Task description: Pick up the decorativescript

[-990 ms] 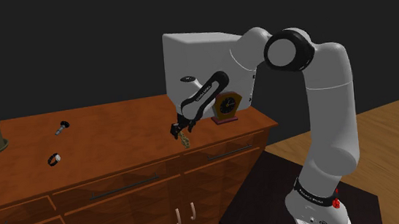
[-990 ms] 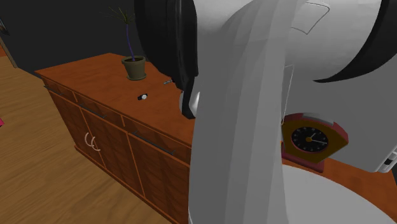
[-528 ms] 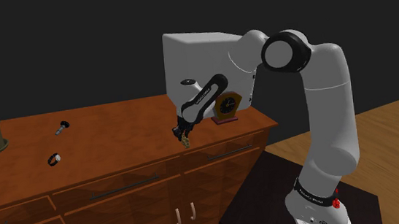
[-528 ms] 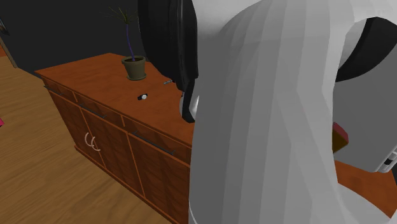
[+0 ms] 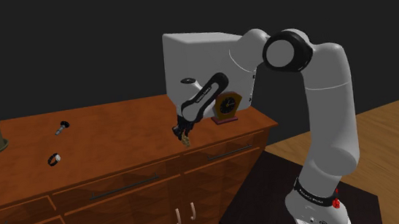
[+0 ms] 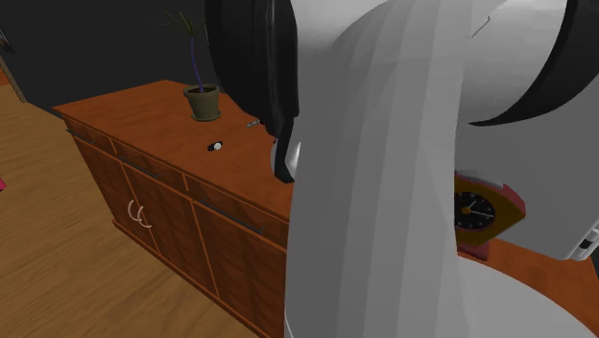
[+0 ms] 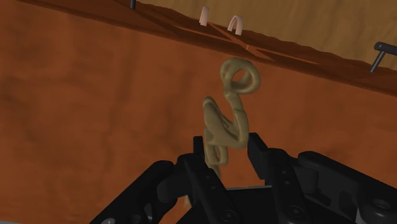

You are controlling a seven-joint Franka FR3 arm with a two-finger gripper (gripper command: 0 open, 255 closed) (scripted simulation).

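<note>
While in the end effector [image 7: 229, 145] — tan script [image 7: 215, 124], letters unreadable

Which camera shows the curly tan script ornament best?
The wrist view: the tan script ornament stands close up, loops clear, clasped in the gripper. The shoulder view gives the ornament as a small tan speck above the sideboard. In the second exterior view the arm stands in front.

Dim, flat, even lighting throughout
</note>
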